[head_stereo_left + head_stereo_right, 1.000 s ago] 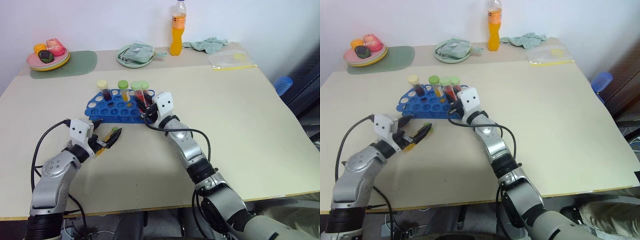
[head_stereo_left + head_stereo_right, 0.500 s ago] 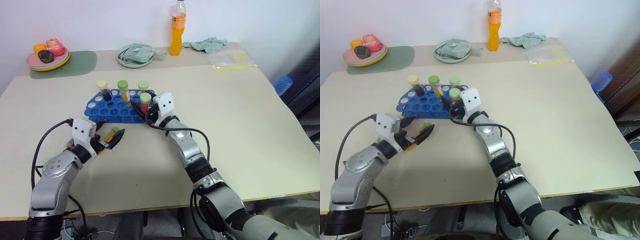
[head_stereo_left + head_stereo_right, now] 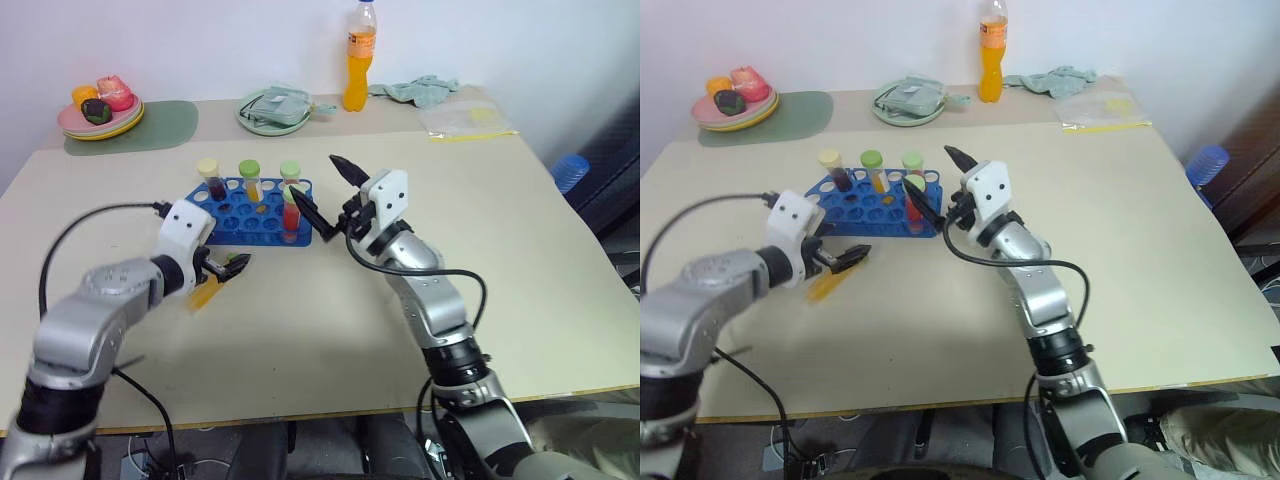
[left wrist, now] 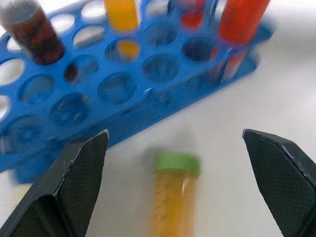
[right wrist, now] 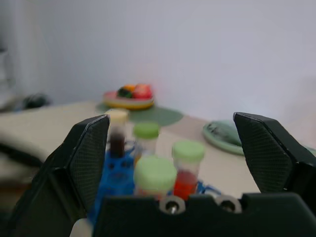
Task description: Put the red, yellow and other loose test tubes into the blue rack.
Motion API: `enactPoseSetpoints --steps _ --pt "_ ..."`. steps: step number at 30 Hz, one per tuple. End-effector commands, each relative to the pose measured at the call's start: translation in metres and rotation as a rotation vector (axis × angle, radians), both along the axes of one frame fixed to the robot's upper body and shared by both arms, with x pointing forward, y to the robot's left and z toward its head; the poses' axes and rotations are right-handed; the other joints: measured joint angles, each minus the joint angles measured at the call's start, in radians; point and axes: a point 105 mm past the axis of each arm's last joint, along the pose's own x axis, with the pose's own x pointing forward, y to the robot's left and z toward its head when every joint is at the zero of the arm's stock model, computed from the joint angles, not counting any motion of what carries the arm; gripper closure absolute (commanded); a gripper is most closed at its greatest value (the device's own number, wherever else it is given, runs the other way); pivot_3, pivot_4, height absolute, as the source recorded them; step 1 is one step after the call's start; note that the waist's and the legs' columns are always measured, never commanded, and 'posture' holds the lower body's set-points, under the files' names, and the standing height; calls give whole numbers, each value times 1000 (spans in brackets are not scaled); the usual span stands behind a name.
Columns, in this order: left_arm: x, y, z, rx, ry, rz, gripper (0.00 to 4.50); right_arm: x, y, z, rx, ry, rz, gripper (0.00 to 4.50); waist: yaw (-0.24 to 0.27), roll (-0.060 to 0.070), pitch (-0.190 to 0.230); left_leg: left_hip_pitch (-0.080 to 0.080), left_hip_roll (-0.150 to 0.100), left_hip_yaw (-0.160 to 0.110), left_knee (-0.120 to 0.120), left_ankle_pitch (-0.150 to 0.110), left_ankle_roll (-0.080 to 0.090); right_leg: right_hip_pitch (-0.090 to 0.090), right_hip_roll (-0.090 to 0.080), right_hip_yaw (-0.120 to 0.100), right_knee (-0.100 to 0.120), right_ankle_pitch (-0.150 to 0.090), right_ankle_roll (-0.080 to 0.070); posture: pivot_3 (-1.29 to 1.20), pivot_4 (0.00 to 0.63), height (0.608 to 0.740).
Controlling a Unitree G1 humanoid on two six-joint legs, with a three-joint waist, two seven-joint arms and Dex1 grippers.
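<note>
Right end effector (image 3: 322,192) fingers spread wide, nothing between them, raised just beside the right end of the blue rack (image 3: 250,212), tips pointing toward the rack. Left end effector (image 3: 224,267) also spread apart, empty, low over the table (image 3: 500,230) just in front of the rack's left half.

Yellow tube with green cap (image 4: 174,202) lies loose on the table, on its side, between the left end effector's two fingers (image 4: 79,168) in the left wrist view, touching neither, cap end toward the rack.

Four tubes stand upright in the rack: dark maroon tube with cream cap (image 3: 209,178) at back left, yellow tube with green cap (image 3: 248,180) next to it, red tube with green cap (image 3: 290,176) further right in the back row, another red tube with green cap (image 3: 291,208) nearer the front at the right end.

Far side of the table: orange drink bottle (image 3: 359,58), green cloth (image 3: 418,90), clear plastic bag (image 3: 465,118), green plate (image 3: 274,108), plate of fruit (image 3: 100,108) on a green mat (image 3: 150,128).
</note>
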Motion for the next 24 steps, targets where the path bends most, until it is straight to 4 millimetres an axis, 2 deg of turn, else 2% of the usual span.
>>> enactPoseSetpoints --steps 1,5,10,16,17,19,23,24 --pt "-8 8 -8 112 228 52 0 -25 -3 3 -109 -11 143 76 -1 0 0 0 0 0 -1 0 0 0 0 0 -1 0 0 0 150 740" --pt "-7 2 -9 41 394 5 0 -45 -14 -12 -250 44 254 76 -3 0 0 0 0 2 0 0 0 0 1 0 -1 0 0 0 150 740" --pt "-2 10 -24 194 452 -8 0 -52 -13 -21 -297 73 290 76 -1 -1 1 0 1 2 0 0 0 0 1 0 0 -1 0 0 150 740" --pt "7 12 -32 245 470 -30 0 -56 -5 -25 -298 72 298 76 7 -1 1 -1 0 2 1 0 0 0 0 0 -1 -1 0 0 150 740" --pt "7 12 -32 246 475 -37 541 -57 -3 -26 -295 72 299 0 7 -1 1 -1 0 2 1 0 0 0 0 0 -1 -1 0 0 150 740" --pt "7 11 -33 247 478 -46 1324 -58 0 -27 -292 73 300 0 5 -1 1 -1 0 2 1 0 0 0 0 0 -1 -1 0 0 150 740" --pt "6 13 -32 245 476 -45 3436 -59 3 -29 -292 81 314 0 2 -1 1 -1 0 2 1 0 0 0 0 -1 0 -1 0 0 150 740" --pt "5 15 -31 246 471 -47 3731 -59 3 -30 -293 82 317 0 1 -1 1 -1 0 2 1 0 0 0 0 -1 0 -1 0 0 150 740"
